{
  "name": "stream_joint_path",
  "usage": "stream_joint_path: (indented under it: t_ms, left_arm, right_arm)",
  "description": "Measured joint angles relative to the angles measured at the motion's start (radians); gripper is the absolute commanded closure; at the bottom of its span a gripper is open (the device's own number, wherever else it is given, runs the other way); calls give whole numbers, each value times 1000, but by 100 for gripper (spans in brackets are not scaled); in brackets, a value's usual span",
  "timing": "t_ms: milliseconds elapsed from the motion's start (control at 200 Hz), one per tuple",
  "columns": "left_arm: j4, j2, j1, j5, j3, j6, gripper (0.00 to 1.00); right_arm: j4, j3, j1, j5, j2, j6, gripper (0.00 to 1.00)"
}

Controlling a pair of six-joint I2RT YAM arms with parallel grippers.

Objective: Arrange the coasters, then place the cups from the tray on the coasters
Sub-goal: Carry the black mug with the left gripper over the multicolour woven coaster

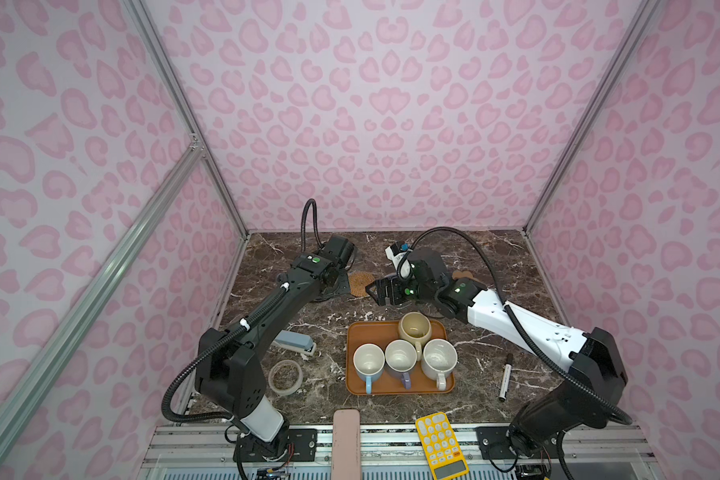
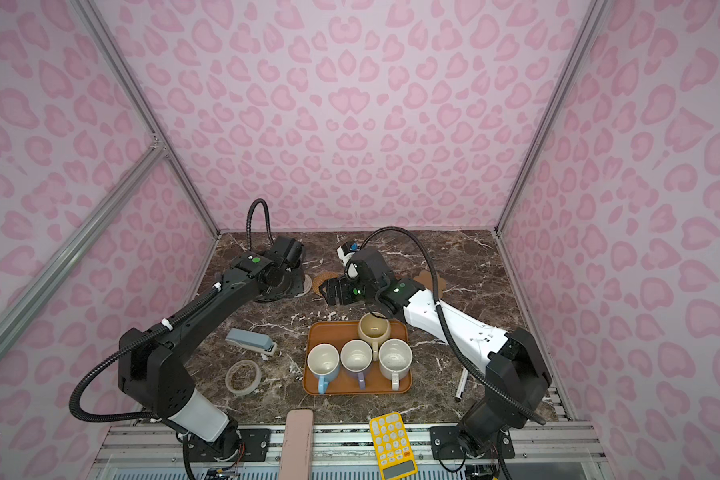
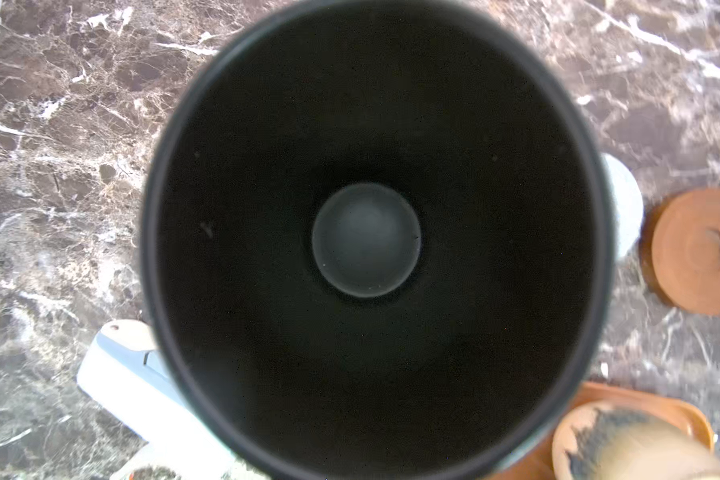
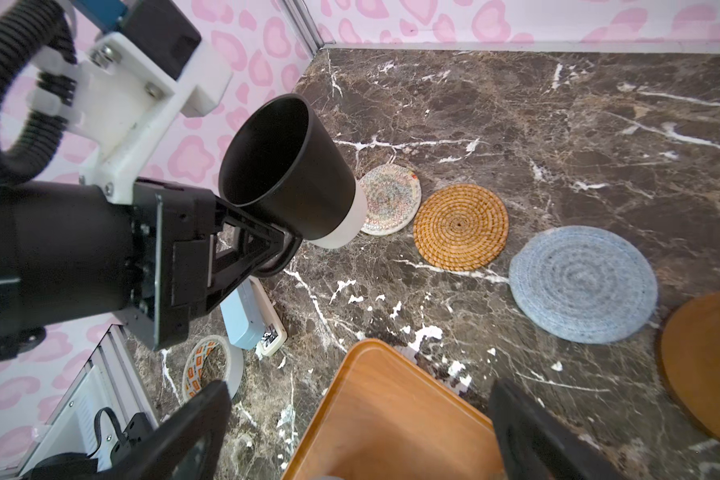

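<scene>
My left gripper (image 4: 281, 245) is shut on the handle of the black cup (image 4: 283, 174), which has a pale base. The cup is at the white woven coaster (image 4: 391, 203); I cannot tell whether it rests on it. The cup's dark inside (image 3: 366, 241) fills the left wrist view. In a row follow the tan rattan coaster (image 4: 461, 227), light blue coaster (image 4: 582, 284) and brown disc (image 4: 707, 365); the paw-shaped coaster (image 1: 463, 274) peeks out behind the right arm. My right gripper (image 4: 358, 395) is open over the tray's far corner (image 4: 391, 415). Cream-yellow (image 1: 414, 328), light blue (image 1: 368, 360), lavender (image 1: 400, 356) and speckled white (image 1: 438, 358) cups stand on the tray (image 1: 362, 332).
A grey-blue stapler (image 1: 296, 343) and a tape ring (image 1: 285, 376) lie left of the tray. A marker (image 1: 506, 376) lies to its right. A yellow calculator (image 1: 441, 444) and a pink bar (image 1: 346, 444) sit at the front edge.
</scene>
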Motion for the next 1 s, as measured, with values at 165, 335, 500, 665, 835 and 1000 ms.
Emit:
stream_joint_path:
  t_ms: [165,335,500,665,835,1000]
  left_arm:
    - [59,55,40,1,8,40,99]
    - [124,130,60,14,21,83,99]
    - [190,204,72,6,63,124,99]
    - [235,246,80,-6,71,141,99]
    - [276,269,84,-23,61,149,99]
    - [318,272,90,-21,10,148,99]
  right_arm:
    - [9,71,-1,-8,93,1,1]
    - [9,134,-11,-24,176,22,1]
    - [9,158,-22,-44,198,27,1]
    - [18,115,-37,-51,182,40,1]
    - [40,68,-55,-62,159,56,1]
    - [55,58,-60,-72,154,67,1]
